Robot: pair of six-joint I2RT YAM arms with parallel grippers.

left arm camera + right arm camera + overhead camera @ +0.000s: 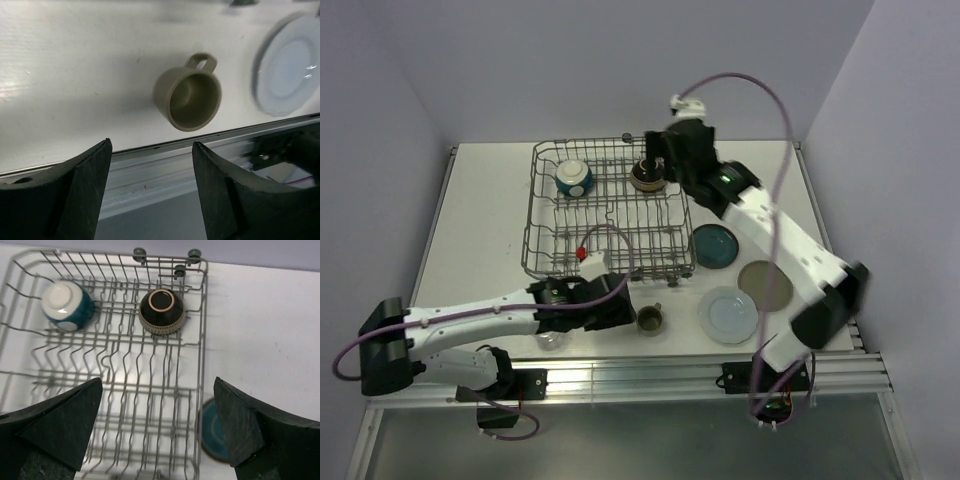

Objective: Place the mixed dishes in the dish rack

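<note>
The dish rack (532, 215) stands mid-table. Two of the mixed dishes rest inside at its far end: a teal bowl (573, 178) (67, 305) and a dark brown bowl (648, 180) (161, 311). My right gripper (658, 158) (159, 382) hovers open over the rack (202, 340), apart from the dark bowl. My left gripper (628, 308) (150, 145) is open and empty near the table's front edge. An olive-grey mug (651, 320) (188, 98) stands just beyond its fingers, untouched. A clear glass (552, 340) sits under the left arm.
Three plates lie right of the rack: teal (716, 246) (212, 432), beige (765, 284) and pale-blue (728, 314) (290, 70). The metal rail of the table's front edge (165, 165) runs just below the left fingers. Walls close in the table on three sides.
</note>
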